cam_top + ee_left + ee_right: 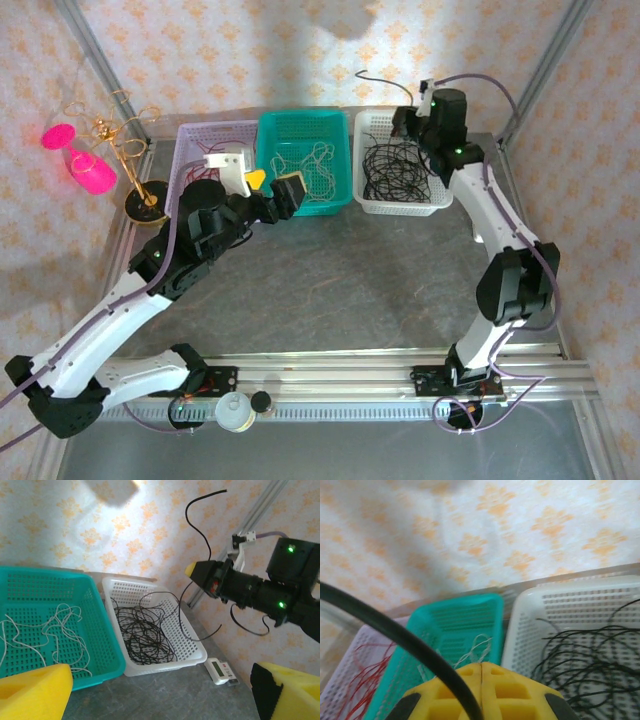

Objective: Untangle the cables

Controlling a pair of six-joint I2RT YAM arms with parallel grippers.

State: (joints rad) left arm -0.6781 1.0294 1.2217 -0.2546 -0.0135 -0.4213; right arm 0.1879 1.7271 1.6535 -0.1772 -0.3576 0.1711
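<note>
Open grey tabletop (380, 290) fronts three baskets (305, 115); left jaws gape empty, right jaws pinch a black cable (405, 636).

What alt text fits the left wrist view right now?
The right gripper, shut on one black cable, holds it above a white basket of black cables, its loose end curling upward. Left of that sits a teal basket of white cables; the open left gripper shows as yellow fingers at the bottom corners.
</note>
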